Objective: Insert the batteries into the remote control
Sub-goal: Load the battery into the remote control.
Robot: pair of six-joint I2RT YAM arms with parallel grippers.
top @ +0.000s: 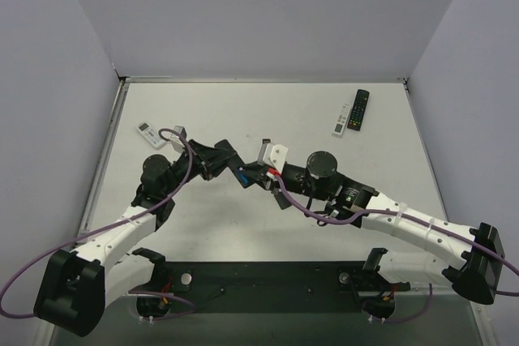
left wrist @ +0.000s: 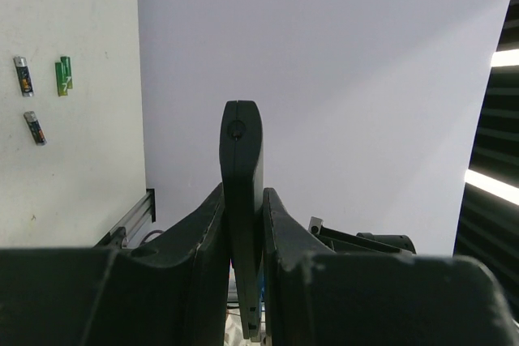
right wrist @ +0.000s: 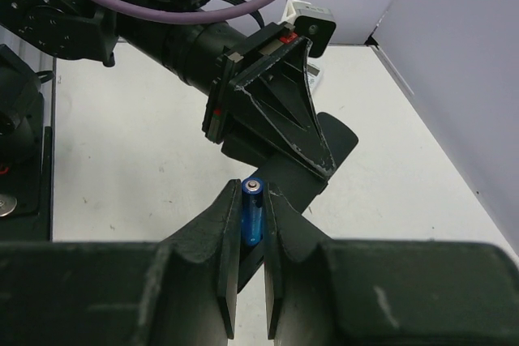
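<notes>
The left gripper point(left wrist: 243, 196) is clamped on the black remote point(left wrist: 241, 139), held with its broad face to the camera, mid-frame in the top view. The right gripper point(right wrist: 252, 196), nearly closed, pinches a blue battery point(right wrist: 253, 218) just beside it. The battery could twist out of that narrow pinch, the remote could pivot when pushed, or the fingers could knock together, since no compartment is visible. Spare batteries point(left wrist: 63, 76) lie upper left in the left wrist view, and other remotes point(top: 361, 108) sit upper right in the top view, well apart, leaving bare table point(top: 243, 111) above the grippers.
</notes>
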